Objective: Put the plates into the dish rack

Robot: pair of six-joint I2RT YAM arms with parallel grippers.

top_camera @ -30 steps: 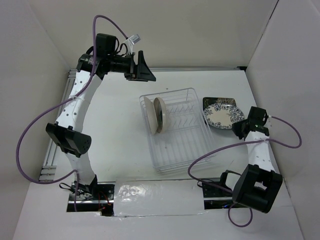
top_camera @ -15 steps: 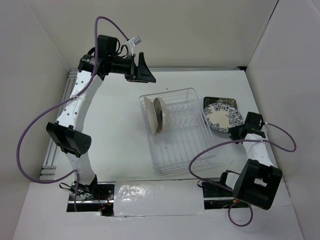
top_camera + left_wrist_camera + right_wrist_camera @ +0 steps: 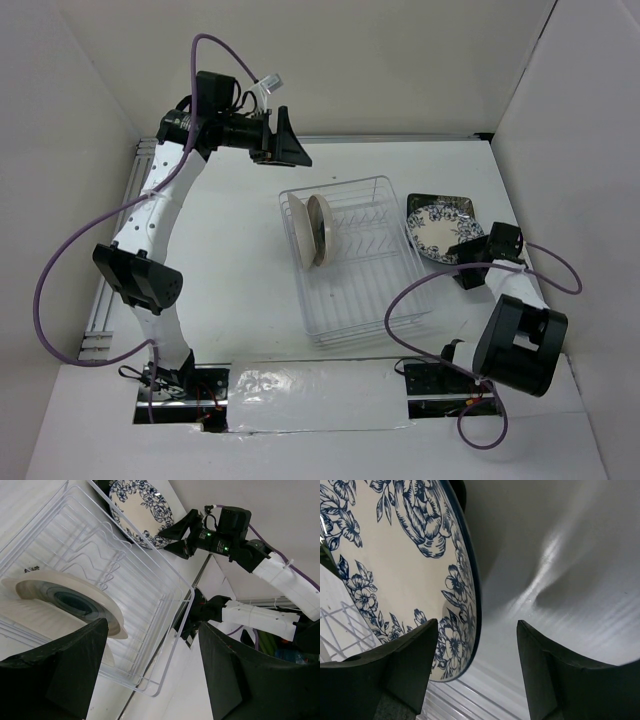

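The wire dish rack [image 3: 372, 290] lies mid-table. At its left end two plates stand on edge, a white one with a blue centre [image 3: 67, 600] and a cream one [image 3: 301, 240] beside it. To the right of the rack lies a blue floral plate [image 3: 443, 228], and a dark squarish edge [image 3: 424, 202] shows under it. My right gripper [image 3: 462, 262] is open at this plate's near right rim. In the right wrist view the rim [image 3: 470, 610] runs between the fingers [image 3: 400, 675], nearer the left one, with no grip. My left gripper [image 3: 287, 140] hangs open and empty above the rack's far left corner.
White walls close in the table on the left, back and right. The right arm's purple cable [image 3: 400, 310] loops over the rack's near right corner. An aluminium rail [image 3: 110, 300] runs along the table's left edge.
My right gripper went from shut to open and moved left, up to the floral plate's rim. The left arm and the plates in the rack have not moved.
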